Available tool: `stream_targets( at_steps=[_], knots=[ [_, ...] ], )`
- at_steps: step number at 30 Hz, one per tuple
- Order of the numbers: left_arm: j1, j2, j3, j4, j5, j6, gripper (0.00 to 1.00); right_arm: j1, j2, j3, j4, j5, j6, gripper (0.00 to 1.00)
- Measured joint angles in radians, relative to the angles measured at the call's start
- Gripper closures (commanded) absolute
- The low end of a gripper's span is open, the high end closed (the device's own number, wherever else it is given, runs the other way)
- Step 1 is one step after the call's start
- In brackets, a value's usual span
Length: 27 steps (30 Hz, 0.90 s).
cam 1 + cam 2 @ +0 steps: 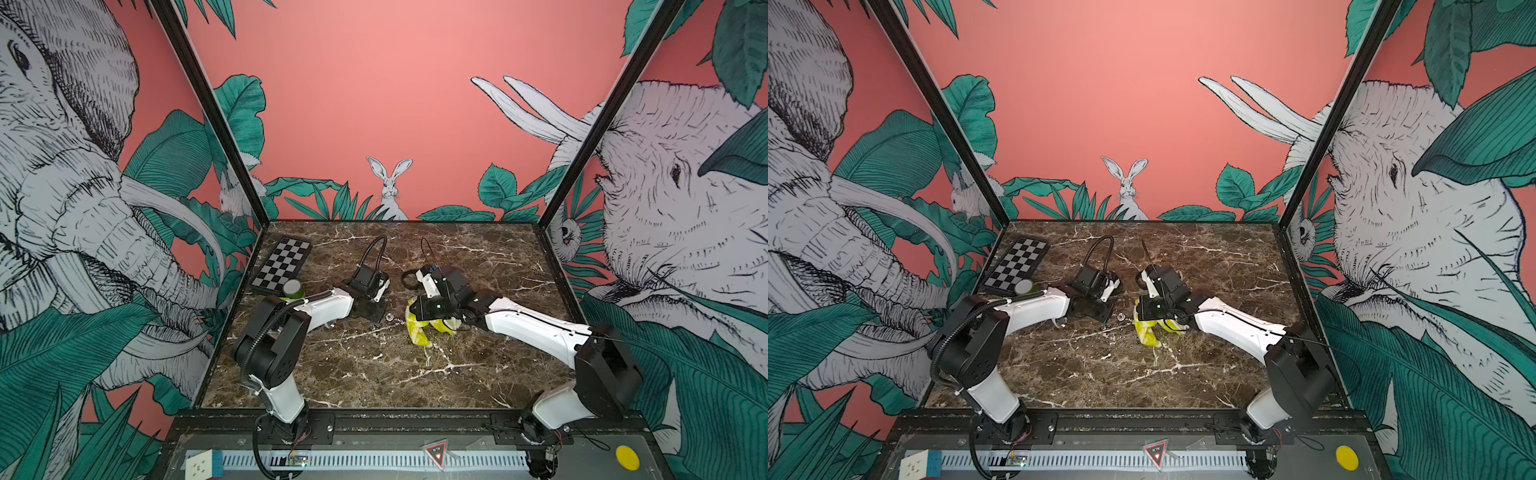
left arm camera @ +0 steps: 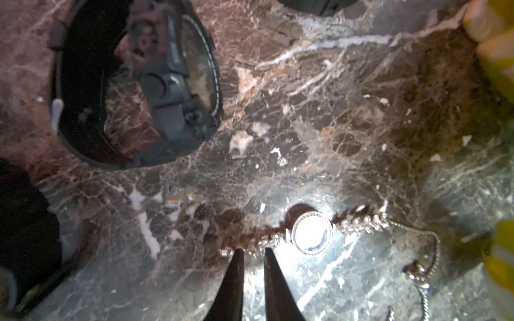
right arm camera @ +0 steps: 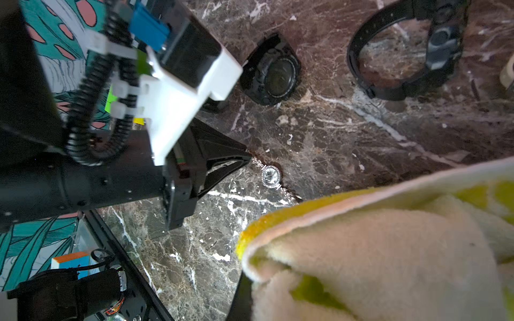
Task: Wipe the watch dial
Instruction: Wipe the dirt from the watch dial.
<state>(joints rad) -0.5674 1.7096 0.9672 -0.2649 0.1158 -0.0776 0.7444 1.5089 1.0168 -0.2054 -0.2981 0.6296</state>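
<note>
Far left, at the back of the brown white-veined marble tabletop (image 1: 374,374), a folding black-and-white chequered board (image 1: 282,264) lies flat. A roll of green tape (image 1: 293,289) stands just beside its near corner.

The left gripper (image 2: 253,250) reaches toward mid-table. In the left wrist view its jaws are drawn nearly together with only a narrow slit between them. The tips bear on the bracelet links just beside the dial, clamping that strand against the marble.

The task item, a small silver wristwatch with a round pale dial and fine link bracelet (image 2: 311,232), lies flat and face up at mid-table between the two grippers. It shows in both top views (image 1: 389,317) (image 1: 1121,317). Its bracelet is stretched out to either side of the dial.

Just right of it hangs a yellow-and-white terry cloth (image 1: 419,334), its lower folds resting on the marble. The cloth is near the dial but not on it, and the dial is uncovered in the right wrist view (image 3: 271,175).

The right gripper (image 1: 420,312) is clenched on the cloth's upper part, its fingers buried in the folds.

Behind the grippers lie a black watch case with round glass (image 3: 271,72) and a black plastic strap watch buckled into a loop (image 3: 403,55). Both are well apart from the silver watch.
</note>
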Motion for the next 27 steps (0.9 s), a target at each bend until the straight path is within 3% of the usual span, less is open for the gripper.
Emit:
stream_targets(
  at_steps=[18, 27],
  knots=[
    [0.008, 0.027, 0.008, 0.023, 0.015, 0.011, 0.84, 0.017, 0.273, 0.134, 0.06, -0.077, 0.075, 1.0],
    [0.01, 0.032, -0.013, 0.055, 0.043, 0.004, 0.89, 0.017, 0.36, 0.174, 0.108, -0.106, 0.097, 1.0]
  ],
)
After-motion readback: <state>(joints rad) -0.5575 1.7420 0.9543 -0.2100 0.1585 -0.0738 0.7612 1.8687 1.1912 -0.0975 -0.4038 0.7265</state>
